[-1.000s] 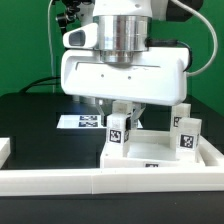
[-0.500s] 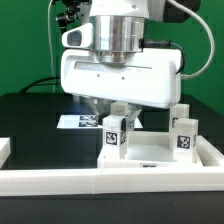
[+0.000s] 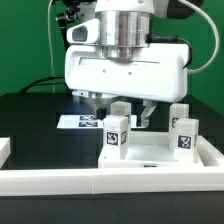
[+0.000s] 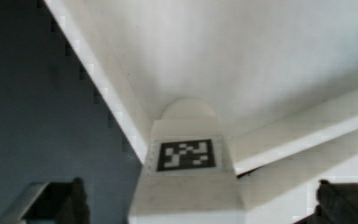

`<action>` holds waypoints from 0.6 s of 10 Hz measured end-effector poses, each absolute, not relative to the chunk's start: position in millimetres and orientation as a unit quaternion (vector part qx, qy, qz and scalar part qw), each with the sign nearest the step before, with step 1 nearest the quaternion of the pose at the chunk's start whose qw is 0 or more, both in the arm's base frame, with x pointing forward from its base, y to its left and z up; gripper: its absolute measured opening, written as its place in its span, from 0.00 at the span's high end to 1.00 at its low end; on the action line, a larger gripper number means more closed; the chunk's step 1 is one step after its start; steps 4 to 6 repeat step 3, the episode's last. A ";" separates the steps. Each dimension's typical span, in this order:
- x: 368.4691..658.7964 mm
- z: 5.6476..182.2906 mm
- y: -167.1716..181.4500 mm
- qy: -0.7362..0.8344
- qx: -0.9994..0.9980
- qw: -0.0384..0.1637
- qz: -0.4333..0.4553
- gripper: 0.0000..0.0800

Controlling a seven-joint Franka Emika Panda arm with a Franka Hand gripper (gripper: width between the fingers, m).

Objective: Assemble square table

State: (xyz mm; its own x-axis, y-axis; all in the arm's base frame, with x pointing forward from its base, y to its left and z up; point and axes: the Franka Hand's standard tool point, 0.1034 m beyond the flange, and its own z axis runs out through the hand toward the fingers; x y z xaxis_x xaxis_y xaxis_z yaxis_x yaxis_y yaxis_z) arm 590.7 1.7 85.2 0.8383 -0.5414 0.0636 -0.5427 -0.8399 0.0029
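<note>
The gripper had lifted and spread wide, holding nothing (a leg stood below); descending crooked could topple it

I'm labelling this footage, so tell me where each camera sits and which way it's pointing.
Exterior view: off the arm, low, level with the table; looks at the tabletop slab with upright legs and the open gripper; the arm's white hand shows.
Wrist view: on the wrist, looking down past the fingertips at a tagged leg on the slab.
Shared: the slab and, probably, the leg below the gripper.
</note>
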 end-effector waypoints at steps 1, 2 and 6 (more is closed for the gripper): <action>589.4 85.4 9.1 -0.272 0.962 0.013 0.033 0.19; 589.1 83.9 7.9 -0.273 0.961 0.014 0.032 0.19; 588.9 83.6 7.5 -0.274 0.961 0.014 0.032 0.19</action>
